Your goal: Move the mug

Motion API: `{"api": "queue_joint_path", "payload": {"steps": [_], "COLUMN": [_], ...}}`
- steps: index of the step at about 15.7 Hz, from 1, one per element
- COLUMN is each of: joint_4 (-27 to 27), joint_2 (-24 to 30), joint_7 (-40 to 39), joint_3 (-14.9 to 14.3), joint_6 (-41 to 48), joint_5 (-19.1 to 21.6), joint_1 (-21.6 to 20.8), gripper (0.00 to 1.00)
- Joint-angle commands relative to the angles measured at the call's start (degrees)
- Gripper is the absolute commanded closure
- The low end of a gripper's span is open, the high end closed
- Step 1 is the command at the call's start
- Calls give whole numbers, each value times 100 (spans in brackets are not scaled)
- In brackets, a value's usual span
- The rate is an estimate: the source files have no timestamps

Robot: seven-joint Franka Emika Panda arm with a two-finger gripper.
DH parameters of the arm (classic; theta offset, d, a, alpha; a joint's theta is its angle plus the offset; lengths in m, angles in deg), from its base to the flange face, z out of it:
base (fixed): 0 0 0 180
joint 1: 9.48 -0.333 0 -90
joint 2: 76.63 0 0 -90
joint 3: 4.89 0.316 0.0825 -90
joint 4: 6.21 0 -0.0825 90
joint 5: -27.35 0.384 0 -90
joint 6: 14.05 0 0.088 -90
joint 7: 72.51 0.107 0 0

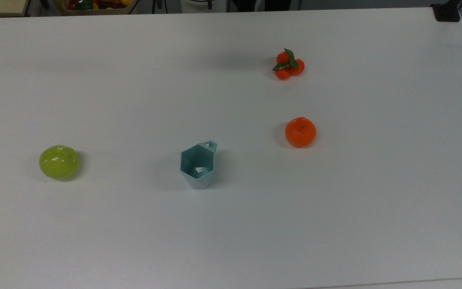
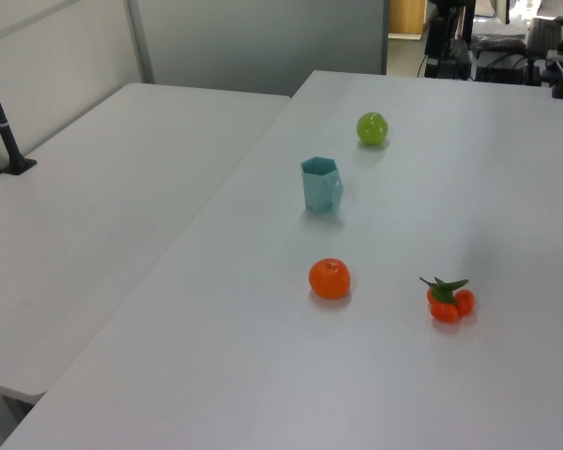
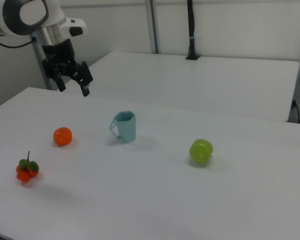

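White tabletop (image 1: 375, 200) carries four things, all well apart and far from every edge. Going left to right in the top view: a green apple (image 1: 59, 161), the mug (image 1: 197, 165) standing upright near the middle with its small pierced handle toward the top view's upper right, then an orange (image 1: 300, 132) and, farther back, a cluster of small tomatoes with leaves (image 1: 288, 65). Bare surface lies open all round the mug, widest toward the near edge.

The right view adds the arm: its pincer (image 3: 72, 88) hangs in the air above the tabletop, up and to the right view's left of the mug (image 3: 124, 126), its fingers spread apart and holding nothing. A second white table (image 2: 94, 216) adjoins in the left view, to the left of the mug (image 2: 320, 184).
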Motion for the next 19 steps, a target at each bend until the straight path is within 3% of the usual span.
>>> {"api": "queue_joint_path", "payload": {"steps": [1, 19], "joint_4": [40, 40], "joint_2": [12, -15], "joint_7": [-29, 50], "joint_3": [-21, 31], "joint_6": [-80, -97], "joint_5": [-54, 86], "joint_1": [-91, -108], "gripper": [0, 0]}}
